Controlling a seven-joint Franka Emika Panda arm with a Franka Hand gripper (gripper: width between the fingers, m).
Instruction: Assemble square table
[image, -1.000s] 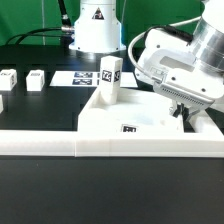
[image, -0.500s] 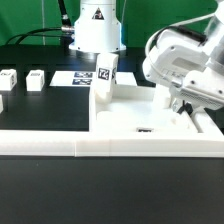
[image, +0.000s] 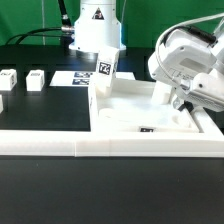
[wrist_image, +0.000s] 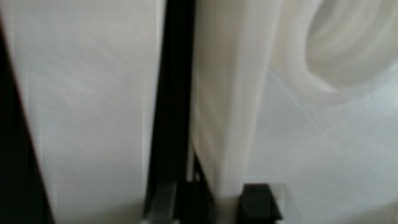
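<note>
Between my fingertips there is only a narrow slit: the jaws of my gripper (wrist_image: 215, 200) are drawn almost together. White plastic shows in that slit, but I cannot tell whether it is pinched or merely lies beneath. Just past the tips runs a thin dark gap (wrist_image: 173, 100) with smooth white surfaces on both sides, one of them carrying a round recess (wrist_image: 347, 50).

From outside, my gripper (image: 177, 102) hangs low over the far right part of the large thick white plastic square slab (image: 130, 112). It is tilted with its far side raised off the table, its near edge against the long low white wall (image: 45, 140). One short white tagged block leg (image: 107, 72) stands at the slab's far left corner. Two more loose legs (image: 37, 78) sit well apart from it, at the exterior view's left.

I judge the slab stiff, smooth and rather slippery, light enough to slide yet too broad to span. It is best nudged or taken at an edge, not across its face. The legs look rigid and light. I would clamp one across two flat sides, about mid-height.
</note>
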